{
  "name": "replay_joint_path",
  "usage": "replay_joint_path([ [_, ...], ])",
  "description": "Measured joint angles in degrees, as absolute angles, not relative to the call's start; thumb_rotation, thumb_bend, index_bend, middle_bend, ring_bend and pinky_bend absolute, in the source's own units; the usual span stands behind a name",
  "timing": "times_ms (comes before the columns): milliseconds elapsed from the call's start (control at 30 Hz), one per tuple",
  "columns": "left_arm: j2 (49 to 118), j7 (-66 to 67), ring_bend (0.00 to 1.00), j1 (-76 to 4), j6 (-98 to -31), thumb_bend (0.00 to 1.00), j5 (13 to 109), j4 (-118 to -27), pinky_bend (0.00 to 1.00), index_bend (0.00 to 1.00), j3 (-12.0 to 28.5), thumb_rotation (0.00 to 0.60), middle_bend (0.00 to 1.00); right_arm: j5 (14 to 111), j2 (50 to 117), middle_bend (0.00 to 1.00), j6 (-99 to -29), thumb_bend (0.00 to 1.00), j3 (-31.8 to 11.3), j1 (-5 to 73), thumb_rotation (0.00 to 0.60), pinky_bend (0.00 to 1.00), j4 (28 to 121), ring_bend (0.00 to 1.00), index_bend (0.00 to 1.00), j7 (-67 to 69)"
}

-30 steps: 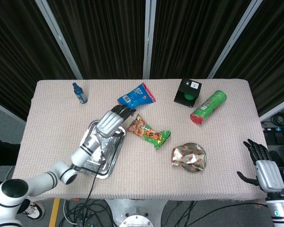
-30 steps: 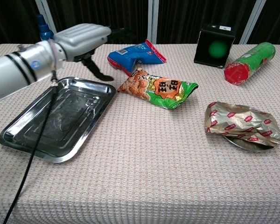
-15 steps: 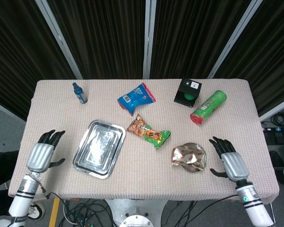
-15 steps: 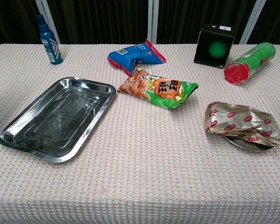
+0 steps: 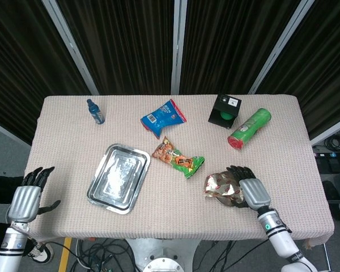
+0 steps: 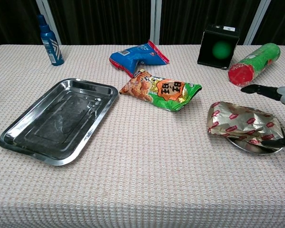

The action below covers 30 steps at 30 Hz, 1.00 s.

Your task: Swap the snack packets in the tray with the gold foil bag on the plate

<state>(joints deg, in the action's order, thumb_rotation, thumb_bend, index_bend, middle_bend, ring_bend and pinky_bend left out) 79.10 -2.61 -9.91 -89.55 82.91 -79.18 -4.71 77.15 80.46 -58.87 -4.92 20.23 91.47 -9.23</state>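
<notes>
Gold foil bag (image 5: 222, 186) sits on plate (image 6: 249, 145), lower right of frame. Right hand (image 5: 250, 191) w/ fingers spread, just beside bag, grasping nothing. Tray (image 5: 118, 177) center-left; green-orange packet (image 5: 179, 158) & blue packet (image 5: 163, 117) lie on table outside it. Left hand (image 5: 26, 198) splayed, holding nothing, bottom-left corner.

The right hand (image 6: 281, 102) reaches in with fingers apart around the gold foil bag (image 6: 243, 124) on the plate (image 6: 249, 146).

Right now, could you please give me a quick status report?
Left hand open, off the table. Right hand open at gold foil bag, still on plate. Tray empty.
</notes>
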Motion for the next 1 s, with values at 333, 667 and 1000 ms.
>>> replay_joint_path([
  [333,78.82,-5.64,0.08,-7.78,-88.56,0.12,83.16,-77.03,0.15,0.12,-3.74,0.600,0.15,74.06,84.00,0.29,-59.00,0.17,-4.77,21.42,0.600,0.31,90.42,0.21,0.11,-14.21],
  [667,79.22,-7.30,0.08,-6.48,-87.15,0.12,83.77,-75.26,0.15,0.12,-2.94,0.600,0.15,72.88,85.44,0.43,-61.97,0.32,-5.11,21.38,0.600,0.50,89.73,0.37,0.30,-15.98],
  [1000,78.22,-7.34,0.08,-5.58,-87.28,0.12,84.18,-76.19,0.15,0.12,-1.74,0.600,0.15,79.87,81.68,0.44,-64.91,0.32,-4.62,21.98,0.600,0.52,97.41,0.39,0.31,-15.86],
])
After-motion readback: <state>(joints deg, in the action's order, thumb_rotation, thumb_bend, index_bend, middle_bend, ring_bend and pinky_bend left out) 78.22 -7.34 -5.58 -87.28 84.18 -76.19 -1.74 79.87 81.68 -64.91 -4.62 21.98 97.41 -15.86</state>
